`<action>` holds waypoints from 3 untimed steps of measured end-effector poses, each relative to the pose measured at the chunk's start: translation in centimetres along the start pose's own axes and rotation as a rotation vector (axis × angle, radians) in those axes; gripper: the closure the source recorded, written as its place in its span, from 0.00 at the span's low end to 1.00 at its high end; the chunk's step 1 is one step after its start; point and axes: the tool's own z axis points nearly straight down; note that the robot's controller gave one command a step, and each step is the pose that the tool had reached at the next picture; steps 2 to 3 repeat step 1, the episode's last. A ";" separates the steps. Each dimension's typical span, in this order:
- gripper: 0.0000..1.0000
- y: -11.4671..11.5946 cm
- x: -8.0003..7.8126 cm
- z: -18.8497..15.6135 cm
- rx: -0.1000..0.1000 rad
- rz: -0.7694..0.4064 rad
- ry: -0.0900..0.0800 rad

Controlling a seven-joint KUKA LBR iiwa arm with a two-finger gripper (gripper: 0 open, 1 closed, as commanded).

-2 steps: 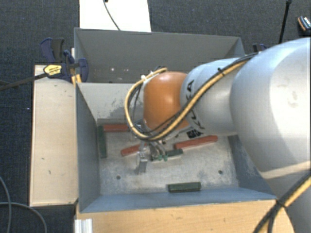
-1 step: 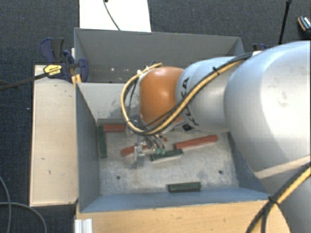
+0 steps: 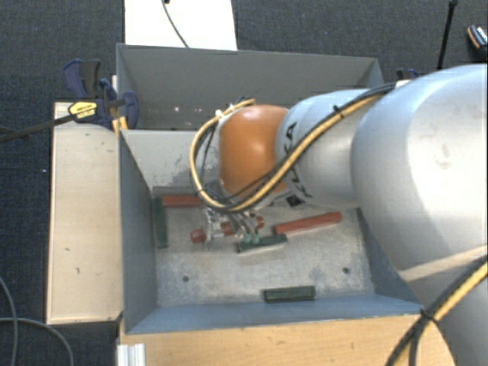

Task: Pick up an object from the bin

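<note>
The pincer [image 3: 226, 227] is being held low in the bin [image 3: 137, 227], perhaps touching a small red-brown block [image 3: 200, 236] beside it, a green bar [image 3: 261, 242] lying near; its state cannot be told

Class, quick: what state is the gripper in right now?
Gripper: cannot be told, open or shut; it is down by a red-brown piece and a dark green bar mid-bin.

This looks like a robotics lab to me: my cabled arm [image 3: 366, 151] reaches into a grey metal bin [image 3: 244, 82], dark carpet [image 3: 46, 21] around it, loose cables [image 3: 30, 128] trailing.
</note>
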 end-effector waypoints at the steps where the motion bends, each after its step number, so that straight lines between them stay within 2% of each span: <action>1: 1.00 -4.1 -0.7 -15.1 0.001 -0.067 -0.007; 3: 1.00 -4.1 -0.7 -15.1 0.001 -0.067 -0.007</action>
